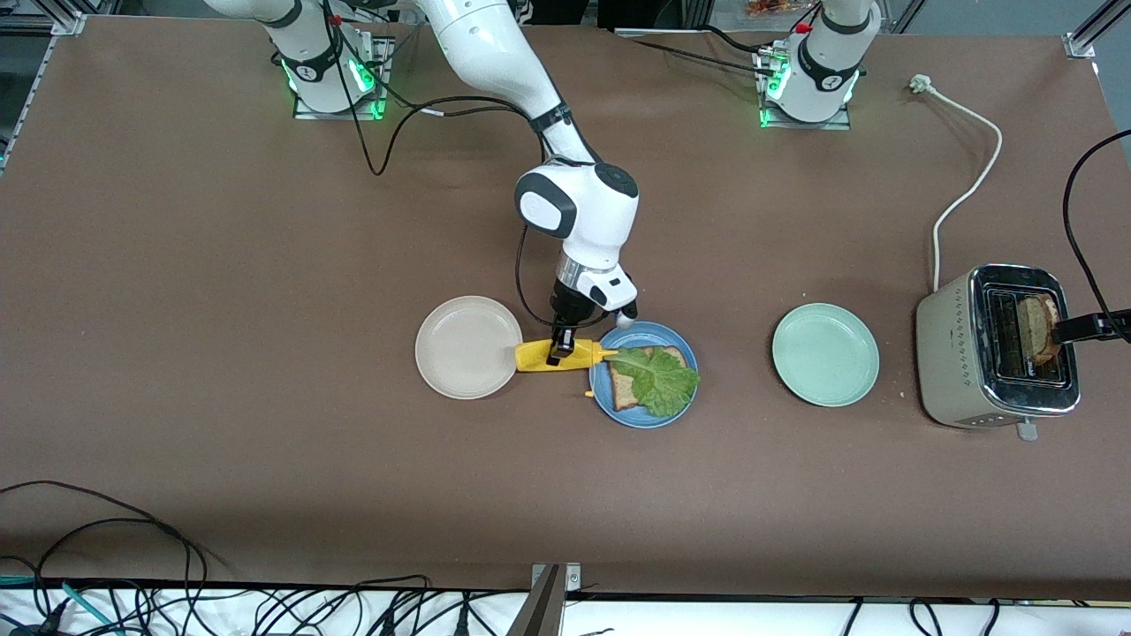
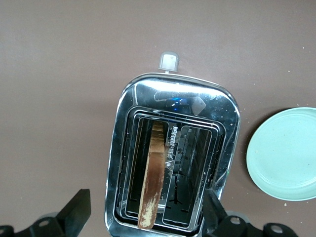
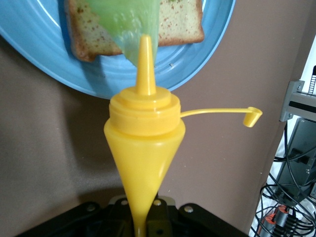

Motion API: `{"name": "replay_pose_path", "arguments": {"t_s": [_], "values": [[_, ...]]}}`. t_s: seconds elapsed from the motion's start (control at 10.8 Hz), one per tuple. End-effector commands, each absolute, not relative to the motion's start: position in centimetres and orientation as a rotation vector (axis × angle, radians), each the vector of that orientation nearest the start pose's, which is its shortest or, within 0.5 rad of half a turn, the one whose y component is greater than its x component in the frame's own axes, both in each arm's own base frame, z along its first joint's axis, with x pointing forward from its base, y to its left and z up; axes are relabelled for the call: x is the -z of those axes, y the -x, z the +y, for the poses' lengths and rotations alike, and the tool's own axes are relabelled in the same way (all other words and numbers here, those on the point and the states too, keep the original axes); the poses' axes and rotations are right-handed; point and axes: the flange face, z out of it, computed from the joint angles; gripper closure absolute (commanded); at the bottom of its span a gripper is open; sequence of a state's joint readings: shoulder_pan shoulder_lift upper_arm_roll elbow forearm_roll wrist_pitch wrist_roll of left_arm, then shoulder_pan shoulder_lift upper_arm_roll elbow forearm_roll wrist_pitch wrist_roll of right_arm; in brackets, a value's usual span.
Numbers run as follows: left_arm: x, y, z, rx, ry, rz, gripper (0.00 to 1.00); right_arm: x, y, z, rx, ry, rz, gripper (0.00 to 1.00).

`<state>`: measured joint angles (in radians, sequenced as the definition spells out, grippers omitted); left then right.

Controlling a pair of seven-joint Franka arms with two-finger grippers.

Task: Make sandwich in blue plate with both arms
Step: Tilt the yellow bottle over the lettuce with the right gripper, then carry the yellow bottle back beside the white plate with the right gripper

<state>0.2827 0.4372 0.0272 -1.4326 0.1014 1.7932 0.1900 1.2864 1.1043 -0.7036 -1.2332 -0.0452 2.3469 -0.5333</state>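
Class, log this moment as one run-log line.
right gripper: shut on mustard bottle | left gripper: open over toaster | blue plate: bread, lettuce

Around the one blue plate (image 1: 643, 408) sit three plates in all, counting a cream plate (image 1: 466, 347) and a pale green plate (image 1: 825, 354), plus one yellow squeeze bottle (image 1: 565, 355), one lettuce leaf (image 1: 658, 378), one toaster (image 1: 998, 347), two bread slices (image 1: 624, 390) (image 1: 1037, 329) and two grippers (image 1: 558, 353) (image 2: 148, 217).

A yellow bottle (image 3: 144, 148) points its nozzle over the blue plate (image 3: 197, 59), at a bread slice (image 3: 177, 24) under lettuce (image 3: 123, 19); its open cap (image 3: 252, 116) dangles beside
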Motion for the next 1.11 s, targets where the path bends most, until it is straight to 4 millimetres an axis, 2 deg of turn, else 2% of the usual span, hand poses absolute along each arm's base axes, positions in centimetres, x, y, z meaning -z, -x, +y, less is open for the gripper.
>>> {"name": "replay_pose_path", "arguments": {"t_s": [0.0, 0.09, 0.28, 0.37, 0.56, 0.65, 0.74, 0.83, 0.93, 1.02], "values": [[-44.6, -64.4, 21.5, -0.165, 3.032, -0.107, 0.00, -21.8, -54.0, 56.0, -0.342, -1.787, 1.707, 1.00], [-44.5, -64.3, 21.7, -0.172, 3.033, -0.112, 0.00, -24.5, -54.4, 56.0, -0.360, -1.811, 1.702, 1.00], [-42.3, -63.8, 22.6, -0.226, 3.072, -0.150, 0.00, -29.4, -54.4, 55.6, -0.342, -1.916, 1.675, 1.00], [-41.3, -63.7, 23.1, -0.249, 3.075, -0.162, 0.00, -32.5, -54.5, 55.0, -0.345, -1.973, 1.704, 1.00], [-38.5, -63.2, 23.2, -0.351, 3.103, -0.180, 0.00, -39.4, -55.8, 51.7, -0.310, -2.122, 1.736, 1.00], [-38.0, -63.1, 22.9, -0.363, 3.118, -0.195, 0.00, -43.3, -56.2, 49.7, -0.298, -2.190, 1.757, 1.00], [-37.6, -63.1, 22.8, -0.376, 3.122, -0.199, 0.00, -46.9, -57.1, 46.4, -0.269, -2.258, 1.756, 1.00], [-37.2, -63.1, 22.8, -0.386, 3.123, -0.189, 0.00, -49.5, -58.0, 42.8, -0.245, -2.351, 1.762, 1.00], [-37.0, -63.1, 22.9, -0.391, 3.125, -0.182, 0.18, -51.4, -59.3, 38.6, -0.235, -2.413, 1.797, 1.00], [-36.9, -63.0, 22.9, -0.395, 3.126, -0.177, 0.43, -52.6, -60.5, 34.3, -0.227, -2.468, 1.860, 1.00]]}}
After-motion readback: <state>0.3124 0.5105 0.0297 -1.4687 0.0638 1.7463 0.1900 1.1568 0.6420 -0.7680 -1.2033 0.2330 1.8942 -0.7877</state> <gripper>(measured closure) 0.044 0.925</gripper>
